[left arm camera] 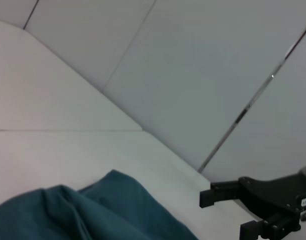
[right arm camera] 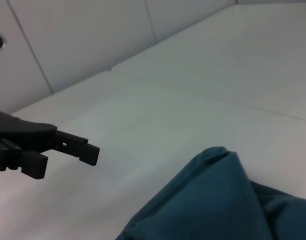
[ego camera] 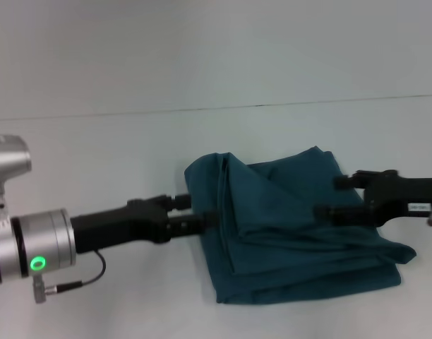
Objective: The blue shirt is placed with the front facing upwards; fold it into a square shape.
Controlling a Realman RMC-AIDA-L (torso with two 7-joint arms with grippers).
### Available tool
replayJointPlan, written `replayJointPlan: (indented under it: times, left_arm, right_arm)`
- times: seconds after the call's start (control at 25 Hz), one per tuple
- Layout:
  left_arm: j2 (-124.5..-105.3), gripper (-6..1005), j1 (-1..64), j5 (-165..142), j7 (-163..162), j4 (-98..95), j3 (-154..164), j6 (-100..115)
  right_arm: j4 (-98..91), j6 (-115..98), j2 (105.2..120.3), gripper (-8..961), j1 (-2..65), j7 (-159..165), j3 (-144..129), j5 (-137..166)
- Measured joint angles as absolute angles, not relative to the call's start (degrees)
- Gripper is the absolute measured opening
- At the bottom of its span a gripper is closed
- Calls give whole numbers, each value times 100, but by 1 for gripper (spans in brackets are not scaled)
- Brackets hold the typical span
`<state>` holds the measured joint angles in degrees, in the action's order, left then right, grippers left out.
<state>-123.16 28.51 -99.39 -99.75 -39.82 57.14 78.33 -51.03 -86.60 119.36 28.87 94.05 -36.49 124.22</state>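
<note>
I can't find the chest lettering, collar or sleeves anywhere; the blue shirt (ego camera: pixel 294 226) is already folded into a rough, lumpy rectangle with creases and one corner bulging out on the robot's right side; it lies flat on the white table (ego camera: pixel 131 148), between the two grippers. From the head camera, the left gripper (ego camera: pixel 198 212) comes in at the shirt's left edge; its fingertips reach the cloth edge, one finger above the other with a gap between them, so jaws look parted; I can't tell whether any cloth is pinched between them. The right gripper (ego camera: pixel 327 196) is over the shirt's right part, jaws wide, two fingers clearly apart, nothing held; its arm is cut off by the frame edge. Left arm's silver wrist ring shows a green light (ego camera: pixel 37 264) and a thin cable (ego camera: pixel 85 279), well left of the shirt.

Surface is plain white with a faint seam line (ego camera: pixel 272 104) running behind the shirt; pale panelled wall (left arm camera: pixel 203 65) beyond it shows only in the wrist views.

Left wrist view shows just a hump of shirt (left arm camera: pixel 93 210) and the right gripper (left arm camera: pixel 228 212) past it, open; right wrist view shows a shirt corner (right arm camera: pixel 213 200) and the left gripper (right arm camera: pixel 65 157) away from that corner, jaws apart; neither wrist view shows its own fingers.
</note>
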Motion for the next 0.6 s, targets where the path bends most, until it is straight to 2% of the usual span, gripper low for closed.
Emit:
replayJointPlan:
  times: [0.6]
  left_arm:
    - [-12369,903,2787,-10065,-9879,-3934,5581,7791]
  right_arm:
    - [-5347,-8487,11979,913,2976,9181,-4867,12237]
